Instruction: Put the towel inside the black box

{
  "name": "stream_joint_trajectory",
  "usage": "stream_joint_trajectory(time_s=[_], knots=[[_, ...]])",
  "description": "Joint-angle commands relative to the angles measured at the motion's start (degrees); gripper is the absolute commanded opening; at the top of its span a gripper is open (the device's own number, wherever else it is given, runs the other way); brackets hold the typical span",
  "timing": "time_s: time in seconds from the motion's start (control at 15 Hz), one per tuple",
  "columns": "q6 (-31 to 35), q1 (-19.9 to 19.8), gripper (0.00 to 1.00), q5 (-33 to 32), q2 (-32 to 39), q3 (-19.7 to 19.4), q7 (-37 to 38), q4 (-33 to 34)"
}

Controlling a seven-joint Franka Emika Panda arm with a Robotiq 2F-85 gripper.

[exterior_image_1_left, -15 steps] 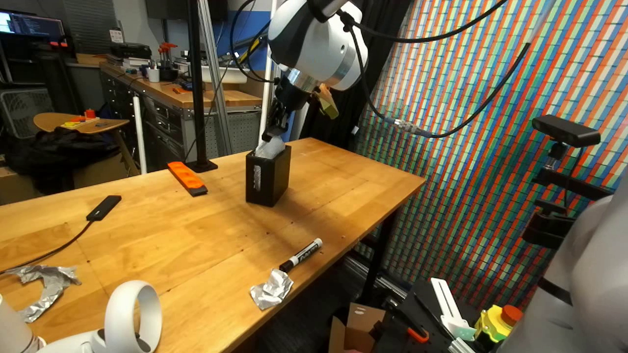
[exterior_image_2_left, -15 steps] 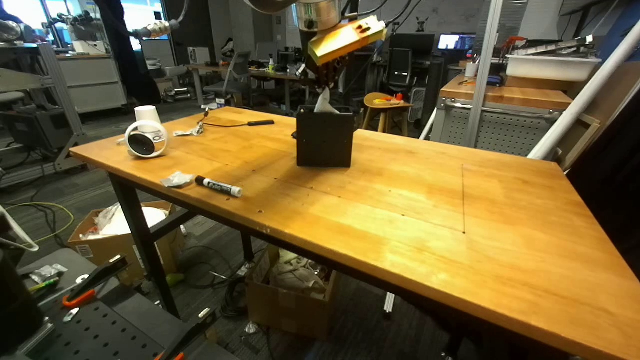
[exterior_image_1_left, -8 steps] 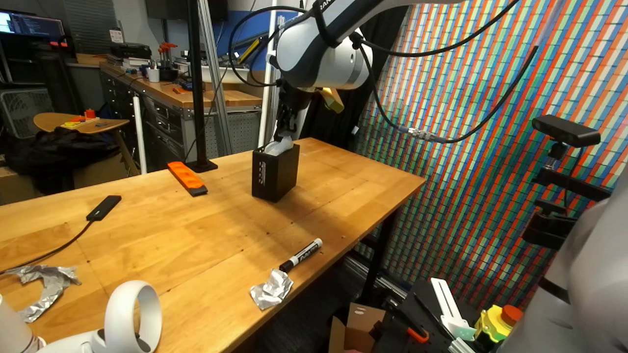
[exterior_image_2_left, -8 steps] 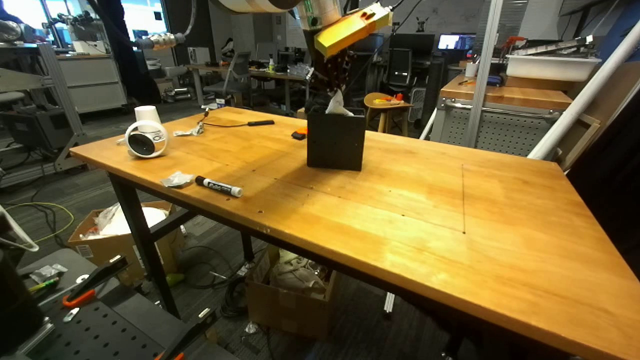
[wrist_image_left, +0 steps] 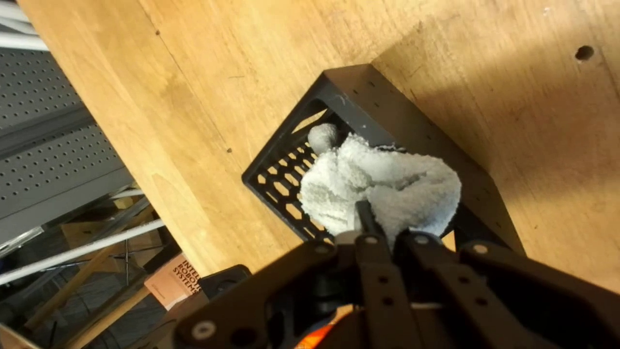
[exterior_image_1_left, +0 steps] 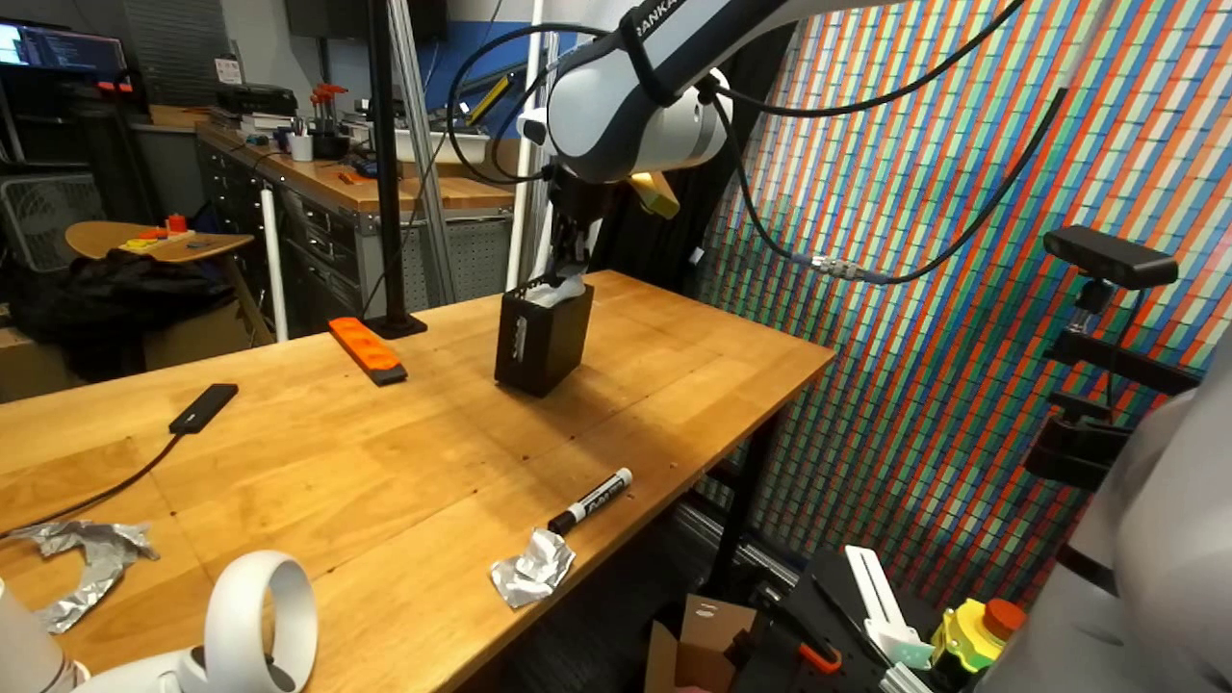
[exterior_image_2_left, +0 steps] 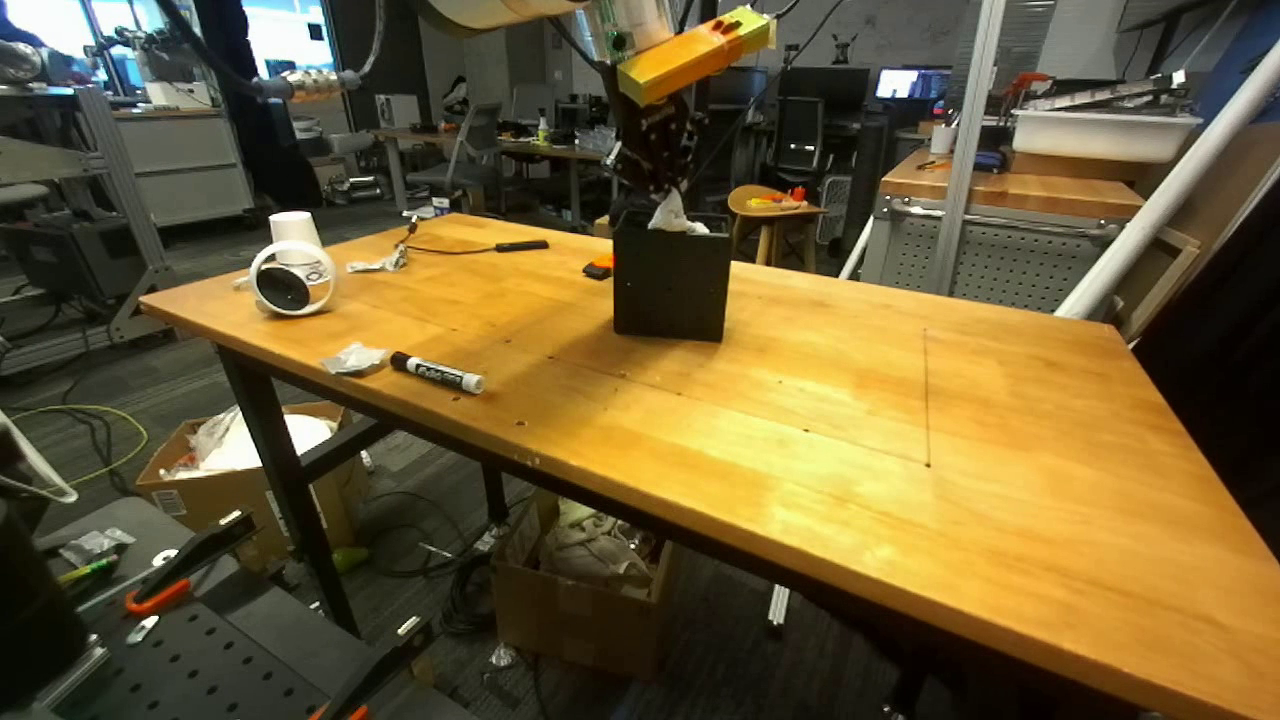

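The dark, jointed claw (wrist_image_left: 372, 220), only one slim tip of which is clear, is clamped on the towel (wrist_image_left: 419, 198), a fuzzy, whitish, creased wad bulging from the mouth of the upright black box (wrist_image_left: 387, 104). The towel's lower part is hidden by the box's walls, one flat, another honeycombed. Whether the grey, rounded lump (wrist_image_left: 323, 138) just beside it is the same cloth cannot be told. On the grained wooden surface (exterior_image_1_left: 337, 452), in an exterior view, lie a cylindrical marker (exterior_image_1_left: 594, 500), crumpled foil (exterior_image_1_left: 532, 570) and a white, ringed device (exterior_image_1_left: 229, 616), cut off at the lower edge.
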Motion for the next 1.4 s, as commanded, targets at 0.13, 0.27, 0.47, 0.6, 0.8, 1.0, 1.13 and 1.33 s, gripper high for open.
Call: stream_joint_trajectory(time_s=[0.13,0.27,0.47,0.6,0.8,1.0,1.13,1.33], knots=[[-12.31,1.05,0.03,5.7,0.28,2.4,7.91,5.75],[-15.51,1.14,0.03,8.72,0.94,2.94,9.64,7.82],[-16.59,0.94,0.03,11.13,1.89,3.15,11.76,9.4],[-14.82,0.69,0.03,11.43,2.63,3.01,12.61,9.59],[-11.93,0.2,0.03,9.97,4.32,2.82,12.69,10.06],[-9.47,-0.3,0.03,8.87,5.8,2.77,12.57,10.74],[-8.24,-0.53,0.03,7.97,6.43,2.82,12.49,10.98],[-7.37,-0.76,0.03,6.28,7.19,2.83,12.36,11.36]])
